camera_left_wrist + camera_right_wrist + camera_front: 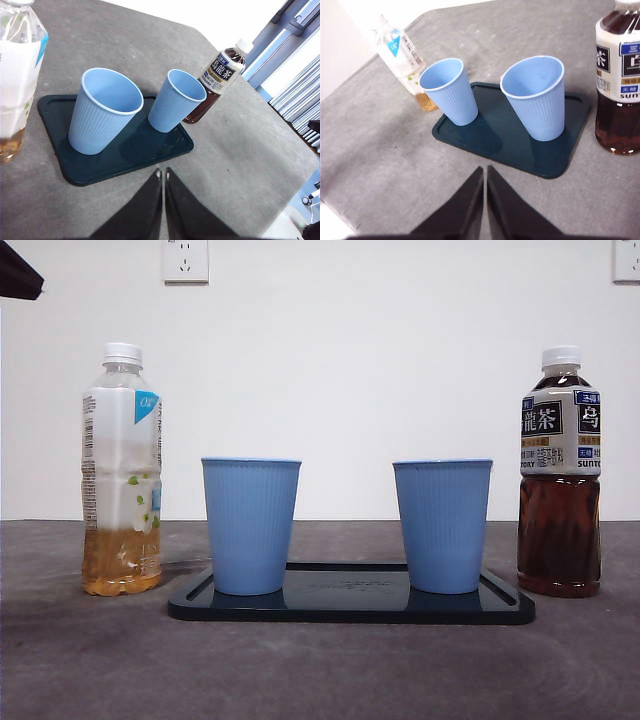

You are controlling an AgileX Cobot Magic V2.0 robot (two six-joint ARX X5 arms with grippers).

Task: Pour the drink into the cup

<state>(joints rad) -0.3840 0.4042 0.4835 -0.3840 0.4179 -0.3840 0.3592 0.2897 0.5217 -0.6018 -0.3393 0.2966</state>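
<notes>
- Two blue cups are being held upright on a dark tray (350,612): one cup (250,525) toward the pale bottle, the other cup (443,525) toward the dark one, well apart from each other.
- Both cups are being shown empty in the wrist views, so no pouring is judged to have been done.
- A pale tea bottle (122,470), filled only near its base, is being kept upright on the table (320,670) just beside one end of the tray, its white cap on.
- A dark tea bottle (560,475), nearly full, is being kept upright just beside the opposite end, also capped.
- Neither bottle is being touched; grasping, uncapping, lifting and tilting over a cup are all judged to be left.
- Which drink is meant is not being settled by the task sentence.
- The left gripper (162,172) is being held raised above the table's near side, looking down across the tray with the pale bottle close by; its jaws are being pressed together, with nothing between them.
- The right gripper (485,170) is being held likewise aloft on the dark bottle's side, jaws closed against each other and carrying nothing.
- In the front view only a black tip (20,275) at a top corner is being shown, so both arms are judged to be waiting.
</notes>
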